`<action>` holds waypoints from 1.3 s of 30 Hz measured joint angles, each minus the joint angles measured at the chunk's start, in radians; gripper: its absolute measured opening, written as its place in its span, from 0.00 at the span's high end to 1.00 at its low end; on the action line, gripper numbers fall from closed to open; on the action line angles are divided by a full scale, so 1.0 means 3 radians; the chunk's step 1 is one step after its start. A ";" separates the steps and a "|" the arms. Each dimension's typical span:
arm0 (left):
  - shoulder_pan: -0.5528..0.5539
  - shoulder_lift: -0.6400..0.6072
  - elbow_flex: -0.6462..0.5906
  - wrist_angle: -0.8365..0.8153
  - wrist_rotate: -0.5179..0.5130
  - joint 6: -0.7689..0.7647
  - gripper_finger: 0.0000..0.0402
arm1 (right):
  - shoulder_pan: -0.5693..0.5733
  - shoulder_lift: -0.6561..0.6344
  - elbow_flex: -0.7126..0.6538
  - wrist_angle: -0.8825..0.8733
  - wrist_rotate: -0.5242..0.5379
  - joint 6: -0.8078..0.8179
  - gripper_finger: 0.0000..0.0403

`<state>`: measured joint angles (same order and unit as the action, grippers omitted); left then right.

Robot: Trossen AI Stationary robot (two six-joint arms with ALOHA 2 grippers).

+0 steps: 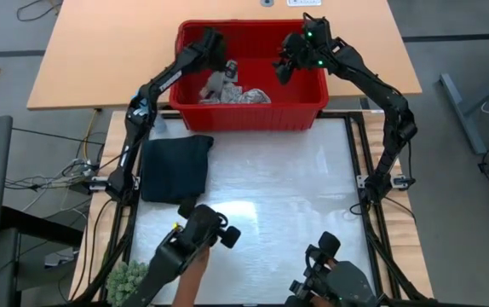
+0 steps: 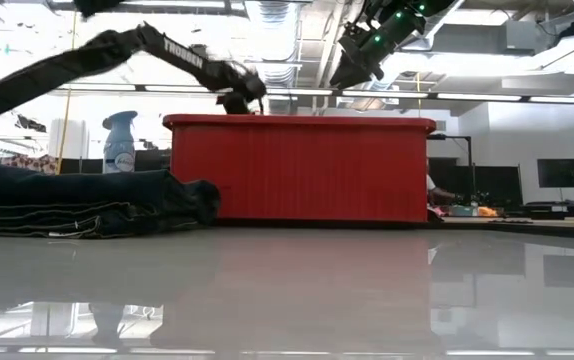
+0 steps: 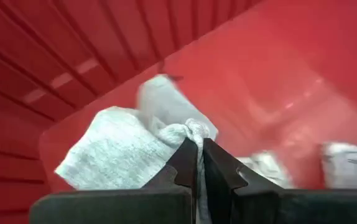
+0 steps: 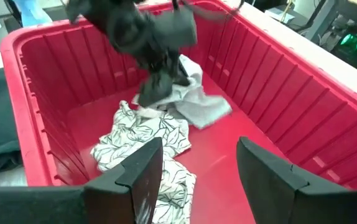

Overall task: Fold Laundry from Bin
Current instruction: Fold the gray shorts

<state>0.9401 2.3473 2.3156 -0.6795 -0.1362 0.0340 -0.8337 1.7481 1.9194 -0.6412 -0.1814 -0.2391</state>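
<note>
The red bin (image 1: pixel 253 115) stands at the table's far edge. Inside it lie a white leaf-print cloth (image 4: pixel 147 140) and a small grey cloth (image 4: pixel 197 106). My left gripper (image 4: pixel 157 62) reaches into the bin's left half and is shut on the grey cloth (image 3: pixel 113 155). My right gripper (image 4: pixel 197 174) hovers open above the bin's right half, touching nothing. Dark trousers (image 1: pixel 176 166) lie folded on the table, left of centre, just in front of the bin. My left gripper pinches a bunched-up fold of the grey cloth (image 3: pixel 194 132) between its two fingers. The fingers slant down into the bin from the table's left side. The cloth hangs slack below them, and its lower part (image 4: pixel 206 112) rests on the bin's floor beside the leaf-print cloth.
A white mat (image 1: pixel 279 188) covers the table in front of the bin, bare to the right of the trousers. Two more dark arm devices (image 1: pixel 202 234) (image 1: pixel 325 264) sit at the near edge. A spray bottle (image 2: pixel 119 140) stands on the table's far left corner.
</note>
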 joint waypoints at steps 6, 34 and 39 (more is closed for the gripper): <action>-0.0053 -0.0361 0.0131 -0.0104 0.0169 -0.0069 1.00 | -0.0022 0.0000 0.0000 0.0082 0.0000 -0.0108 0.44; -0.1793 -0.2030 0.0123 -0.0790 0.0893 -0.0684 1.00 | -0.0614 0.0000 0.0000 0.0414 -0.0007 -0.0103 0.44; -0.2273 -0.1989 0.0121 -0.1423 0.0850 -0.0831 1.00 | -0.0547 -0.0046 0.0000 0.0334 -0.0028 -0.0015 0.44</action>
<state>0.2581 1.7504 2.3520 -1.1063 0.1187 -0.2152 -0.9979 1.7343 1.9194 -0.5409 -0.1898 -0.2437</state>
